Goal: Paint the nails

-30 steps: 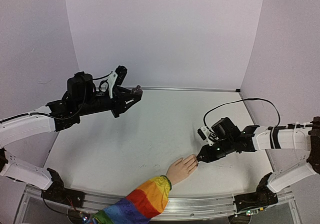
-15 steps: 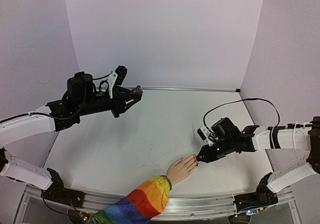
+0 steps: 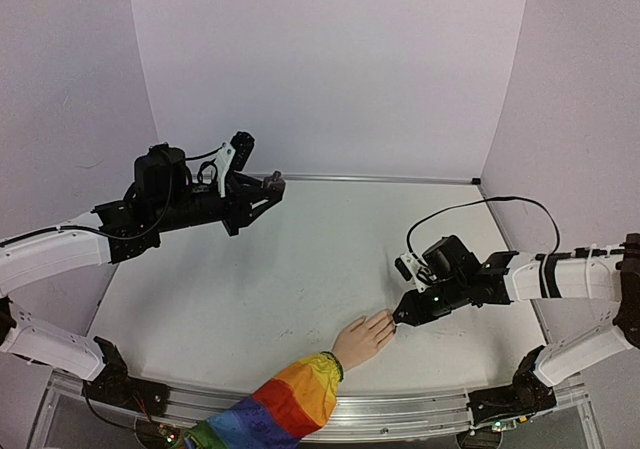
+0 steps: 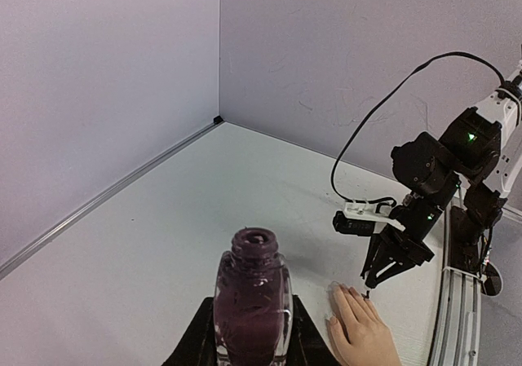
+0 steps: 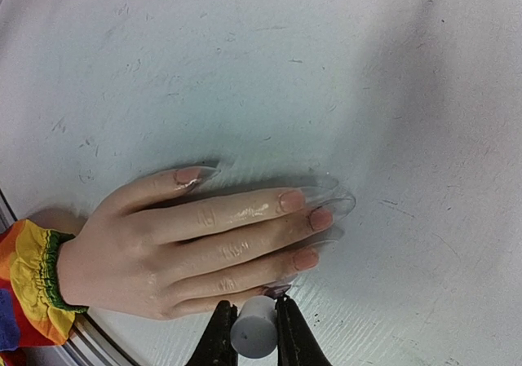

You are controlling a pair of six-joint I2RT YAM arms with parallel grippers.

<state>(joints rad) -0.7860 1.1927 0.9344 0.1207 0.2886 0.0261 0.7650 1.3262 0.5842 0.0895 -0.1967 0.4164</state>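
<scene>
At the near edge of the table (image 3: pixel 300 269), a little right of the middle, a rainbow sleeve (image 3: pixel 285 404) comes up over the rail, and from it a pale hand (image 3: pixel 363 337) lies flat, palm down. Its long axis runs from the near edge out toward the right side, so the nails (image 5: pixel 291 200) sit at the right-hand end, fingers close together and the thumb on the far side. The right pincer (image 3: pixel 400 318) is right at those fingertips, reaching in from the right edge and pointing back along the fingers. It is clamped on a small grey brush cap (image 5: pixel 254 332), one finger on each side. Just beyond the cap, the little fingernail (image 5: pixel 278 288) on the near side of the hand shows a dark spot; I cannot tell wet polish from brush tip there. The other nails look bare, and they lie a step farther from the near edge, so the brush would have to work across the fingers toward the thumb. Well apart, toward the far left corner, the left pincer (image 3: pixel 268 187) is closed around an open bottle (image 4: pixel 252 301) of dark polish, held upright off the table.
</scene>
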